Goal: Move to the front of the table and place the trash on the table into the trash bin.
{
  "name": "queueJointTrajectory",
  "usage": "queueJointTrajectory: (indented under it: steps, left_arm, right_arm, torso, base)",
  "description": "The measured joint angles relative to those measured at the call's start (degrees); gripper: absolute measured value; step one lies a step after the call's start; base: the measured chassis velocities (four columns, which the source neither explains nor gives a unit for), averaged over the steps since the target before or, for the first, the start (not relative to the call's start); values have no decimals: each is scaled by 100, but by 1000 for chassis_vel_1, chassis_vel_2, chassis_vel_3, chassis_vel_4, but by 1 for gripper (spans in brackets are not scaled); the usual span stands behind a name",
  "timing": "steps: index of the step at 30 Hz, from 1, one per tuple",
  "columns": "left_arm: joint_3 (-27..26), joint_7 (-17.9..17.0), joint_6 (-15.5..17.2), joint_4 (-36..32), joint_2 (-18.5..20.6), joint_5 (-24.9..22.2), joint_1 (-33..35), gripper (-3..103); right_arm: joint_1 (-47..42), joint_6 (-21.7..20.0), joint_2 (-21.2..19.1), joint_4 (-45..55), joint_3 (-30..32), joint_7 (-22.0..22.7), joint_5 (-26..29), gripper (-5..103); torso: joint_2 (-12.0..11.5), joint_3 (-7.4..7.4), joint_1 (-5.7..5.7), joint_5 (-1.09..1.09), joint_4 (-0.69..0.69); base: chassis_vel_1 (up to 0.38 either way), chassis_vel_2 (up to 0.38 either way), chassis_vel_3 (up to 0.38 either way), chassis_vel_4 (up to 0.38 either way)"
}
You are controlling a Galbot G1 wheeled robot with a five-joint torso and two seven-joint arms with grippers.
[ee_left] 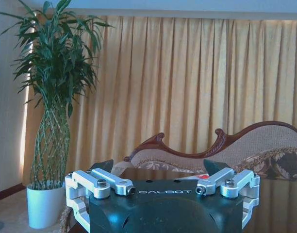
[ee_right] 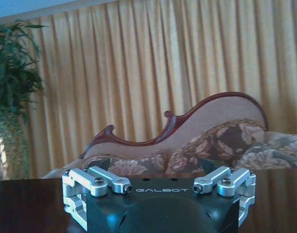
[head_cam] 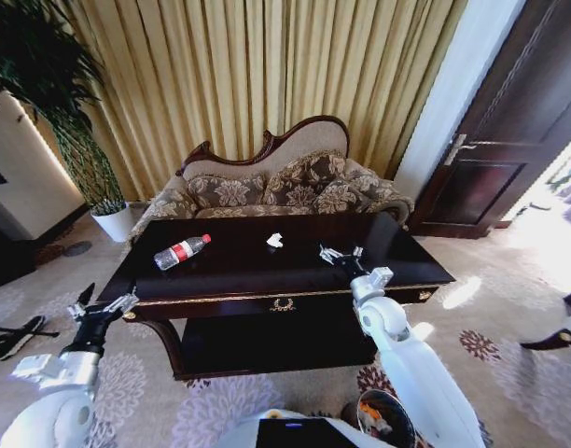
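A clear bottle (head_cam: 182,251) and white scrap (head_cam: 274,241) lie on the table (head_cam: 295,271); the right gripper (head_cam: 341,254) hovers over it, fingers spread; the left gripper (head_cam: 104,308) hangs beside its left end.

The table (head_cam: 220,271) carries a clear bottle (head_cam: 181,252) lying on its side at the left and a white scrap (head_cam: 274,241) right of the bottle.

Dark glossy desk (head_cam: 229,271), gold trim, lower shelf. Clear bottle (head_cam: 182,251), red label and cap, lies on its side at desk's left. White scrap (head_cam: 274,241) near middle. Trash bin (head_cam: 383,417) on floor, near right.
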Motion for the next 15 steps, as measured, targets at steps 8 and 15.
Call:
queueJointTrajectory:
  steps: [8, 15]
  left_arm:
    - [-164, -228, 577, -424, 172, -6, 30, 100]
    - [-179, -377, 650, -485, 279, -44, -30, 100]
  right_arm:
    - [983, -497, -534, -412, -646, 273, 780, 100]
    - [1462, -603, -434, -919, -1207, 310, 907, 100]
  torso:
    - [-2, 2, 4, 0, 0]
    - [-2, 2, 3, 0, -1]
  base:
    - [0, 0, 0, 0]
    - [0, 0, 0, 0]
